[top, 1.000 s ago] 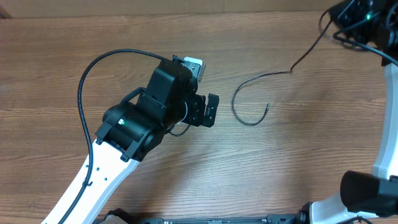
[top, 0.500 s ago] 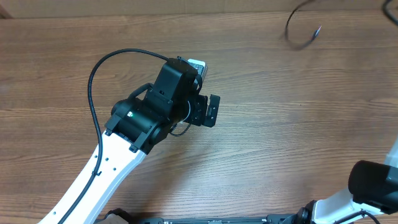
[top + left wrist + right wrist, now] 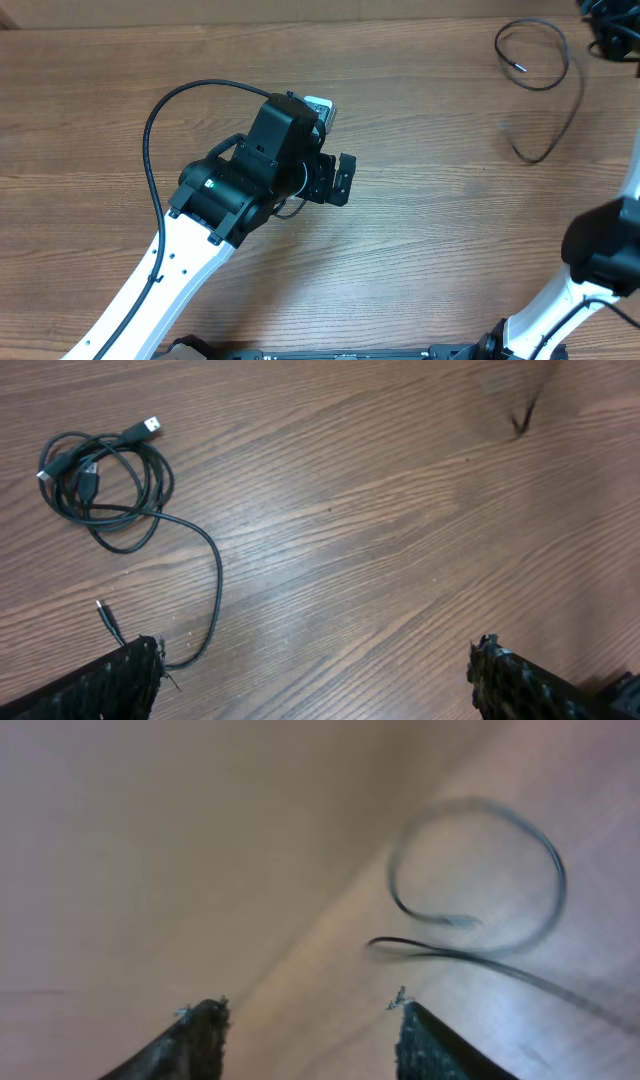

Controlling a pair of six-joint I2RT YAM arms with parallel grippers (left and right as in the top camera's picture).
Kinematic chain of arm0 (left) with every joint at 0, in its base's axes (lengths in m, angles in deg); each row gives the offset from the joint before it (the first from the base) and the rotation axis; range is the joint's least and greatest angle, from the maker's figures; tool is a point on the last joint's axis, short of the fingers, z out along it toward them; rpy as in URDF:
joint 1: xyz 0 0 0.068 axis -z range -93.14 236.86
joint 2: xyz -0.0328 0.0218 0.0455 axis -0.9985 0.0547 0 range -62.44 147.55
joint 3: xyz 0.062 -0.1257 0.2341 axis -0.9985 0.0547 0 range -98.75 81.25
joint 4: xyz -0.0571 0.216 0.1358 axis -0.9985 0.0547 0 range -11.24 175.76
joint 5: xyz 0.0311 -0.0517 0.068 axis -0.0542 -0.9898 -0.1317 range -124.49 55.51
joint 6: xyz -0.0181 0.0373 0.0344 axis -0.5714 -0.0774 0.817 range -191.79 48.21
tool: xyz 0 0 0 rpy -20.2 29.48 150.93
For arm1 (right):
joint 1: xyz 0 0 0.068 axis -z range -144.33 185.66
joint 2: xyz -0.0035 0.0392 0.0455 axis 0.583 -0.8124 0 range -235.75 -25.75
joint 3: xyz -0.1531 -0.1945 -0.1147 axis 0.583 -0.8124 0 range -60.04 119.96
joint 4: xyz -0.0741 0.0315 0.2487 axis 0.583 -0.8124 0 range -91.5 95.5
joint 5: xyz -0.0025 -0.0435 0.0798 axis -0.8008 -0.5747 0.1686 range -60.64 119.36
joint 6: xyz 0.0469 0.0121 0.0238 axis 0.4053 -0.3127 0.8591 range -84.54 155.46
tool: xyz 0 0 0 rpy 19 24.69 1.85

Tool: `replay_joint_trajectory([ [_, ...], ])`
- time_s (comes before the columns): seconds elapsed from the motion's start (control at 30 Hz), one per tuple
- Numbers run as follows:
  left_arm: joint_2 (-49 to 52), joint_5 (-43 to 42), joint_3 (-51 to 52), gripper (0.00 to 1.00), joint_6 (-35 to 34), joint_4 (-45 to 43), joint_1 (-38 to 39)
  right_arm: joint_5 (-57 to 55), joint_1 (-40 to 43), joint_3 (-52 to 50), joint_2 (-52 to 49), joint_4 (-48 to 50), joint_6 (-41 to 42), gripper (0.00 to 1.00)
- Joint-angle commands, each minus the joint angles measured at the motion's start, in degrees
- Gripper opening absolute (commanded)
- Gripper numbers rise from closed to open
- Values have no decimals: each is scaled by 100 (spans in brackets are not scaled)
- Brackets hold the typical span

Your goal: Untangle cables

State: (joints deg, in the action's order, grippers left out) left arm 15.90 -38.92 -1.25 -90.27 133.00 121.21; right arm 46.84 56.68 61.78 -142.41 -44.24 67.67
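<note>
two cables show: a coiled bundle [image 3: 158,480] with a usb plug [image 3: 150,427] lies at the upper left of the left wrist view, and a loose cable [image 3: 538,88] loops at the upper right overhead. the left gripper [image 3: 318,655] stands wide apart, empty; the right gripper [image 3: 310,1020] is parted too, holding nothing.

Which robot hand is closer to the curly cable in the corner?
Right. The right gripper sits just beside the curly cable in the far right corner; the left gripper is far off, near the middle.
</note>
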Motion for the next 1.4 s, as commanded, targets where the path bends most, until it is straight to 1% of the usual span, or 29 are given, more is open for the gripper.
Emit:
replay_joint_trajectory([
  [0.0,28,-160,-74,100,4,-13,-24,-92,11,35,-13,-107,-485,79],
  [0.03,28,-160,-74,99,4,-7,-24,-94,13,35,-28,-168,-570,88],
  [0.07,28,-160,-74,100,4,-4,-24,-92,11,35,-37,-216,-688,93],
  [0.17,28,-160,-74,100,4,-4,-24,-151,11,35,-37,-385,-898,100],
  [0.37,28,-162,-74,100,2,20,-20,-1062,11,28,-105,-1191,-988,100],
  [0.63,31,-162,-74,100,2,22,-20,-404,11,26,-254,-2544,-981,100],
  [0.73,31,-162,-74,100,2,24,-20,-323,-17,11,-254,-2828,-1047,100],
  [0.77,31,-162,-74,100,4,22,-20,-319,-42,-7,-254,-2857,-1220,100],
  [0.87,31,-160,-74,100,4,17,-20,-319,-136,-122,-254,-2885,-1628,100],
  [1.03,31,-162,-74,100,0,20,-20,-291,-361,-542,-254,-2778,-1574,100],
  [1.13,31,-162,-74,100,0,20,-20,125,-472,-876,-254,-2476,-1563,100],
  [1.2,31,-162,-74,100,2,22,-20,291,-516,-1119,-254,-2177,-1231,100],
  [1.37,31,-162,-74,100,2,61,-20,323,-520,-1718,-262,-1224,258,100],
])
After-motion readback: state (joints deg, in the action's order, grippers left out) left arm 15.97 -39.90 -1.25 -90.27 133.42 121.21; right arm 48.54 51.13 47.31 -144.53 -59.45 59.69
